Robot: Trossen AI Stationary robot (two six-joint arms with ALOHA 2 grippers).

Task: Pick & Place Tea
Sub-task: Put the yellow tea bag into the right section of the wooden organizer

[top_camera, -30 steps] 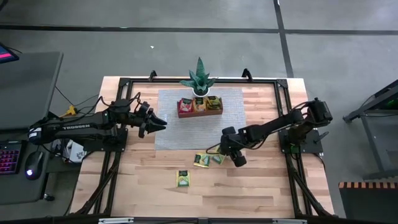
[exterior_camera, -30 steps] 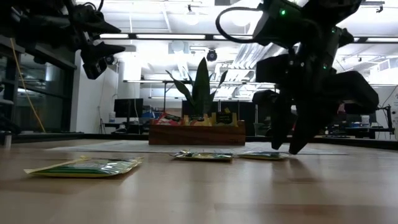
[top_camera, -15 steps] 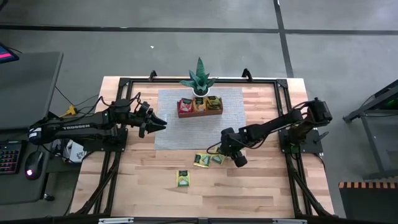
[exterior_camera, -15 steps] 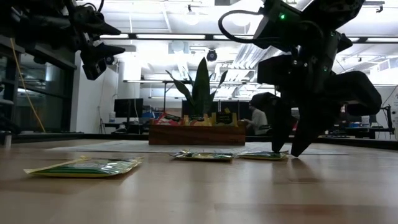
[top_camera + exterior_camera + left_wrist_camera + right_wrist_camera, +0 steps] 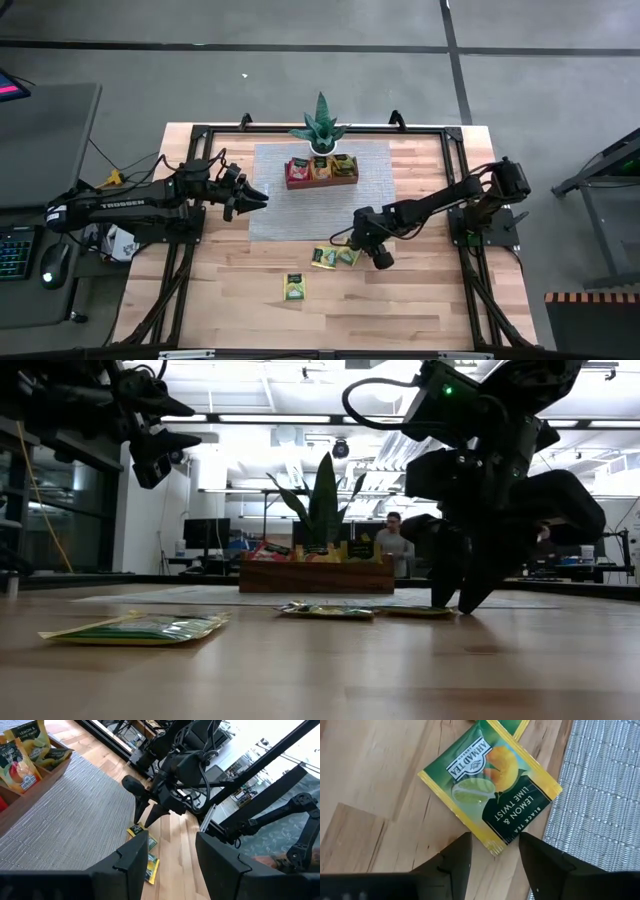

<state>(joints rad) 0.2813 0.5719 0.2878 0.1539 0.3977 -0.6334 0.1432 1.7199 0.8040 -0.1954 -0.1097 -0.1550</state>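
Note:
Three flat green-and-yellow tea packets lie on the wooden table: one [image 5: 348, 255] at the grey mat's near edge, one [image 5: 323, 258] just left of it, one [image 5: 293, 287] nearer the front. My right gripper [image 5: 362, 250] is open and points steeply down at the first packet [image 5: 490, 785]; its fingers [image 5: 455, 857] stand on either side of that packet's near corner [image 5: 492, 847], with tips low at the table [image 5: 452, 603]. I cannot tell whether they touch it. My left gripper [image 5: 252, 198] hovers open above the mat's left edge [image 5: 172, 865].
A brown wooden tray [image 5: 322, 184] with upright tea packets stands on the grey mat [image 5: 320, 210] at the far middle, a spiky green potted plant [image 5: 320, 128] behind it. A black frame rail [image 5: 455, 160] borders the table. A person [image 5: 385, 545] shows in the room behind.
My right gripper has tipped a little steeper, and its fingertips have come down toward the table and slightly toward the left edge, onto the packet by the mat. That packet has shifted slightly left; the others lie as before.

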